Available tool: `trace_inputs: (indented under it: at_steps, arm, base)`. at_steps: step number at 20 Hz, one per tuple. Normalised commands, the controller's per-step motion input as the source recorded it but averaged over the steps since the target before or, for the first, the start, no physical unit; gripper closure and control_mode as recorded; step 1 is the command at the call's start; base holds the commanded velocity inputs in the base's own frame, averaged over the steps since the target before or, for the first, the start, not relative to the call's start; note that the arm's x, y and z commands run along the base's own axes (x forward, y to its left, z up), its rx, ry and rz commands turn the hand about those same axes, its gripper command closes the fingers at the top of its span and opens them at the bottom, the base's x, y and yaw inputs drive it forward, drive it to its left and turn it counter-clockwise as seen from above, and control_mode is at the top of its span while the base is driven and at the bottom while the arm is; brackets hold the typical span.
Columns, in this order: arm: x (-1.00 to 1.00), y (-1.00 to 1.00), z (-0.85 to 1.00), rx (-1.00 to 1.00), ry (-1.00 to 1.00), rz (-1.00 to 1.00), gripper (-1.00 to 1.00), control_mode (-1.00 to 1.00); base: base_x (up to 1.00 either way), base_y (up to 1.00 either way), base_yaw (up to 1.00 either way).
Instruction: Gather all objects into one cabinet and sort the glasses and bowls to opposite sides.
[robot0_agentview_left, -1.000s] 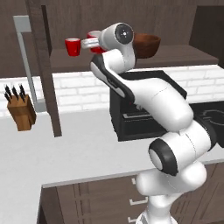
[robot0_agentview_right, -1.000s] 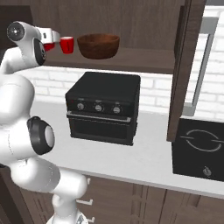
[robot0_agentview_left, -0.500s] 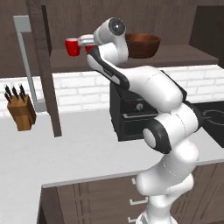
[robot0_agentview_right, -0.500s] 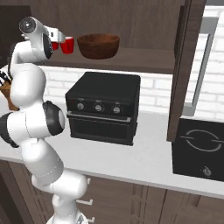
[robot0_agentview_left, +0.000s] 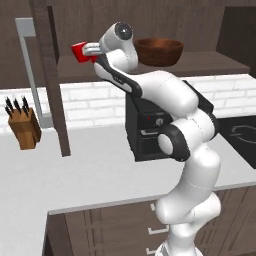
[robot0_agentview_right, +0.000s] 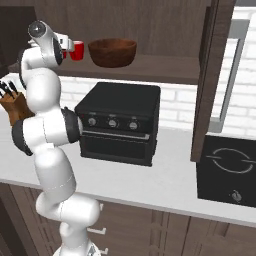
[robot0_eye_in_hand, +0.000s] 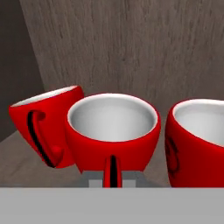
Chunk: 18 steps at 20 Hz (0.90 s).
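On the cabinet shelf (robot0_agentview_left: 210, 64) three red glasses stand close together at the left end, seen as left (robot0_eye_in_hand: 46, 124), middle (robot0_eye_in_hand: 113, 127) and right (robot0_eye_in_hand: 199, 142). The left one tilts away from the middle one. My gripper (robot0_eye_in_hand: 111, 178) is shut on the near side of the middle glass, whose thin dark handle sits between the fingers. From the base, the gripper (robot0_agentview_left: 91, 50) reaches left to a red glass (robot0_agentview_left: 79, 51), and the glass (robot0_agentview_right: 76, 50) also shows beside the hand from the right. The wooden bowl (robot0_agentview_left: 159, 50) sits to their right, apart from them.
An open cabinet door (robot0_agentview_left: 51, 75) with a grey bar handle (robot0_agentview_left: 27, 60) hangs left of the arm; another door (robot0_agentview_right: 212, 75) hangs at the right. Below are a black countertop oven (robot0_agentview_right: 120, 122), a knife block (robot0_agentview_left: 23, 129) and a cooktop (robot0_agentview_right: 232, 167).
The arm's elbow and upper links have swung round and the hand has shifted slightly left. The red glass stays at the shelf's left end, still in the shut gripper.
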Motion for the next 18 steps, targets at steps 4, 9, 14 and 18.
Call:
trace_inputs:
  at_steps: [4,9,14,18]
  arm:
    - [0.28,0.11,-0.07,0.0,0.0,0.0,1.0,-1.0]
    - [0.02,0.0,0.0,0.0,0.0,0.0,1.0,-1.0]
    - [-0.08,0.12,-0.19,0.06,0.01,0.0,-1.0,-1.0]
    - [-0.06,0.08,-0.16,0.1,0.01,0.0,-1.0,-1.0]
  base:
    - [0.0,0.0,0.0]
    - [0.0,0.0,0.0]
    - [0.0,0.0,0.0]
    - [0.0,0.0,0.0]
